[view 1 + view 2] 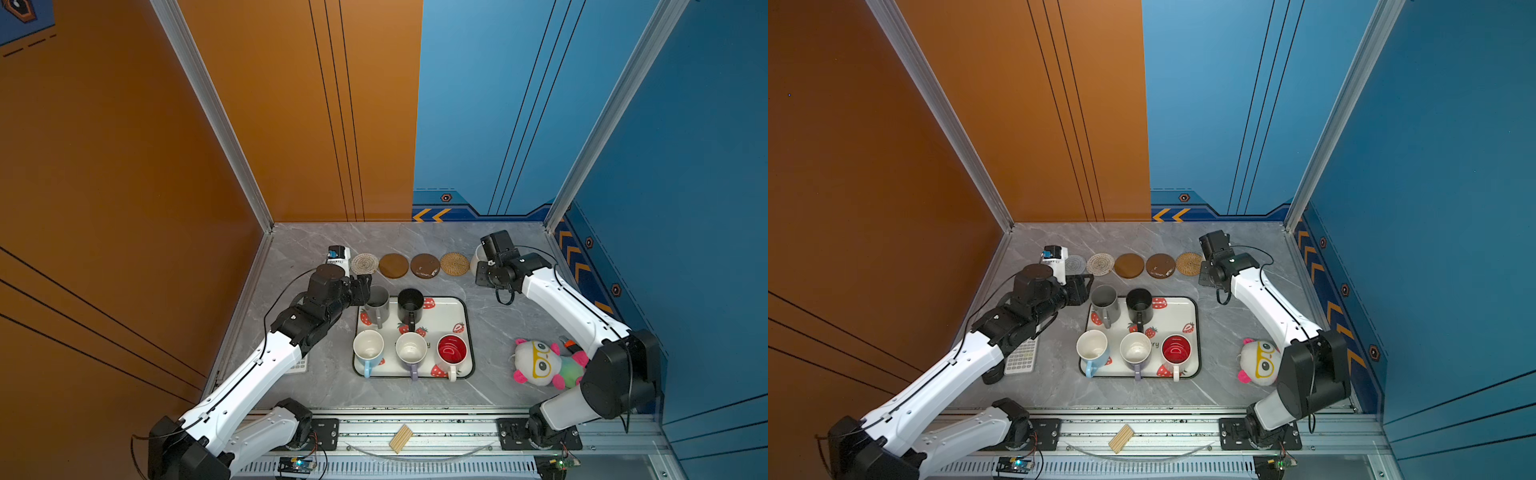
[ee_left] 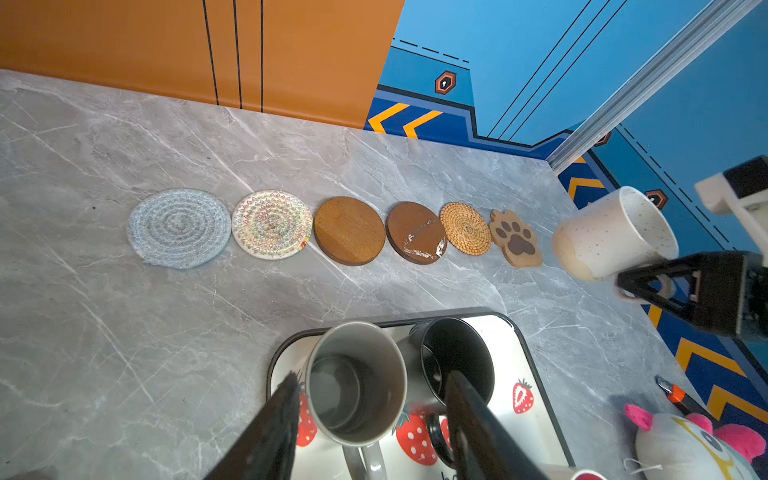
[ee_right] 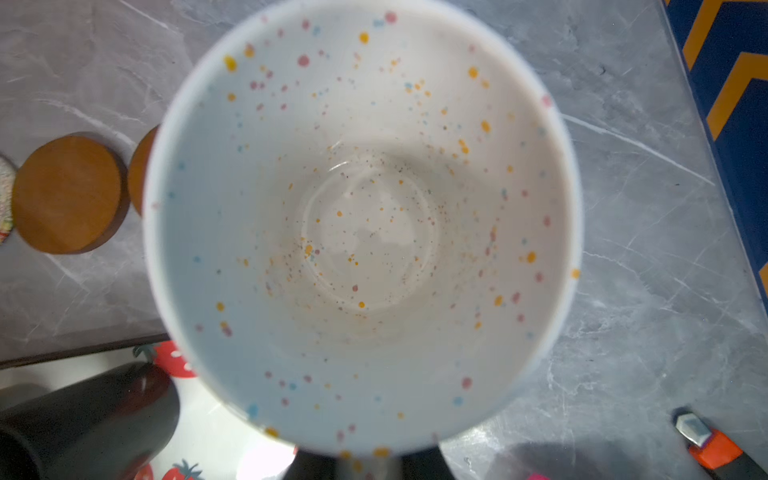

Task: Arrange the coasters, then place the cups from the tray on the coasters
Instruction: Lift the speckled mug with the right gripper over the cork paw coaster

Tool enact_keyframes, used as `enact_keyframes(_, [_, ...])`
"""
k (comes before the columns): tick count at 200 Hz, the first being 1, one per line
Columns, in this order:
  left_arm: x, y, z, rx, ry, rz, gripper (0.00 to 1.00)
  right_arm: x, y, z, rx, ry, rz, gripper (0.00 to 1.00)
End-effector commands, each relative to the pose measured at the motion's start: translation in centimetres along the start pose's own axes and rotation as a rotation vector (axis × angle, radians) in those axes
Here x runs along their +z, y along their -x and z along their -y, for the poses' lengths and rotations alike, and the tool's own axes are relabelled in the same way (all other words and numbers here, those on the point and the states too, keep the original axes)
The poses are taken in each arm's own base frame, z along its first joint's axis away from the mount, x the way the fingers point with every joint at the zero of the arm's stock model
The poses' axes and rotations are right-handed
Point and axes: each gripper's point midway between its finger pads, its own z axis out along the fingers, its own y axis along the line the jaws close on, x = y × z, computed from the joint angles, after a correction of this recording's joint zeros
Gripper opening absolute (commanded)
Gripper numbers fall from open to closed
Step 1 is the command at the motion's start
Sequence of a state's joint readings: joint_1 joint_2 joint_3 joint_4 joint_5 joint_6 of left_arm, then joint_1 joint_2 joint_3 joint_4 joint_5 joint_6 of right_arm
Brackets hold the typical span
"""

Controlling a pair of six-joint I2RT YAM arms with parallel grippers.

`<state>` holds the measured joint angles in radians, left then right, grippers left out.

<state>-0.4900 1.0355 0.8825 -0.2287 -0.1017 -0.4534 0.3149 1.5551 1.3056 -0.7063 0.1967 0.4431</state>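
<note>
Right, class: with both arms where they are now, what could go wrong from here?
1. The right hand grips the speckled mug by its handle only, beside the small paw-print coaster; it may swing or land partly off.
2. The left hand is part open, above and short of the grey mug, with the black mug close by; one finger could knock it.

Bright even light; right wrist view blurred, perhaps defocused
</note>
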Motion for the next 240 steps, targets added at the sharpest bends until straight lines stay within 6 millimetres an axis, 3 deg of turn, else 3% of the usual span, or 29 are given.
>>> enact_keyframes(1, [0.0,0.3,-0.3,-0.006,0.016,0.001,0.57,0.3,4.5,-0.3,0.032,0.044,0.099,0.0])
enact_keyframes(46, [0.5,0.3,-0.5,-0.002,0.026,-0.003,0.57,3.6,7.7,0.8,0.079,0.034,0.125,0.0])
enact_keyframes(105, [1.1,0.1,-1.1,0.004,0.052,-0.019,0.57,7.0,9.2,1.1,0.075,0.016,0.102,0.0])
enact_keyframes(240, [1.6,0.0,-1.2,-0.003,0.049,-0.029,0.57,9.9,7.1,2.5,0.025,-0.058,0.047,0.0])
